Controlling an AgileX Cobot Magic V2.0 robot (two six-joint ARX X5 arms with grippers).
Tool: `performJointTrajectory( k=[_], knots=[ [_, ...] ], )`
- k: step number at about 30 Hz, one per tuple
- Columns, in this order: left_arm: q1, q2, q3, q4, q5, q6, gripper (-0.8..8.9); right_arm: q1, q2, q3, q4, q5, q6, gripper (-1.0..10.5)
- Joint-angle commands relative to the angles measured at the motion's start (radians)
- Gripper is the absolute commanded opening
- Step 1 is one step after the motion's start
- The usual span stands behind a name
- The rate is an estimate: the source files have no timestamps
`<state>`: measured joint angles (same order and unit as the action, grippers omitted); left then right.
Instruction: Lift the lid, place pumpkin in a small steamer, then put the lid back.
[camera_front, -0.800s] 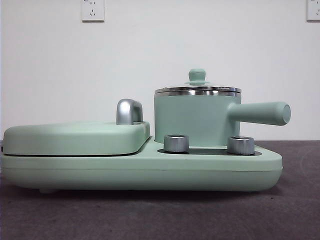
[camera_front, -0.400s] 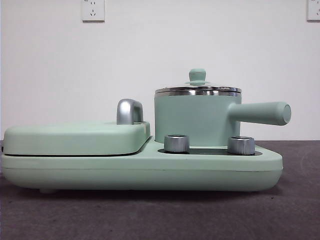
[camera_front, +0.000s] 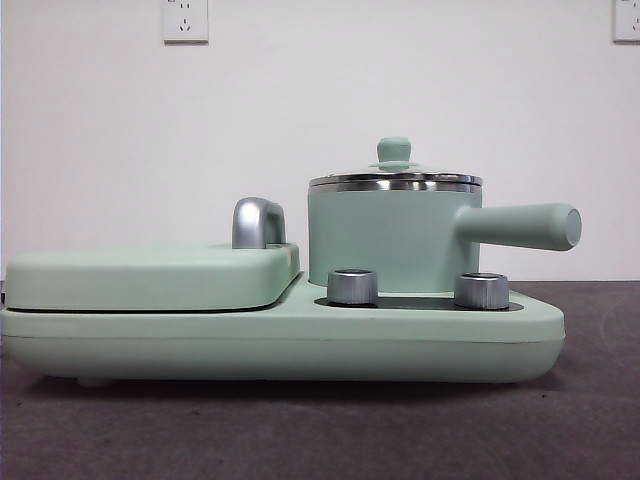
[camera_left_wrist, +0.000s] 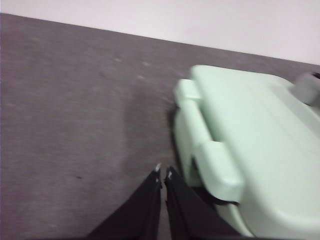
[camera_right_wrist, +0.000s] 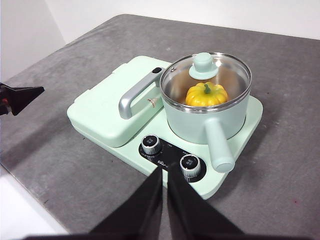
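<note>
Left gripper (camera_left_wrist: 162, 172) is hovering low over the tabletop (camera_left_wrist: 75, 110), jaws pressed together, empty. Right gripper (camera_right_wrist: 164, 172) is hanging higher, jaws likewise closed, empty, the left gripper showing at its 9 o'clock.

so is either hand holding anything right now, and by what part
Nothing is held. The left hand is shut over bare table beside the griddle cover; the right hand is shut, short of the small steamer.

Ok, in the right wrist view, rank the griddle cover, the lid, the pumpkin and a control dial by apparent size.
1. griddle cover
2. lid, on the small steamer
3. pumpkin, seen through the glass
4. control dial, nearer the camera yet smallest
</note>
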<state>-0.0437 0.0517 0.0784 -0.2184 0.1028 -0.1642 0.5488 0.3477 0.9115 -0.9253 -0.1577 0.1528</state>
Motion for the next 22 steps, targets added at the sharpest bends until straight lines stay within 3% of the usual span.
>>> performJointTrajectory(
  k=[1, 22],
  knots=[
    [0.015, -0.018, -0.021, 0.025, -0.027, 0.024, 0.19, 0.005, 0.005, 0.005, 0.012, 0.001, -0.011, 0.1],
    [0.03, -0.049, -0.065, 0.03, -0.082, 0.025, 0.19, 0.005, 0.005, 0.005, 0.012, 0.001, -0.011, 0.1]
  ],
)
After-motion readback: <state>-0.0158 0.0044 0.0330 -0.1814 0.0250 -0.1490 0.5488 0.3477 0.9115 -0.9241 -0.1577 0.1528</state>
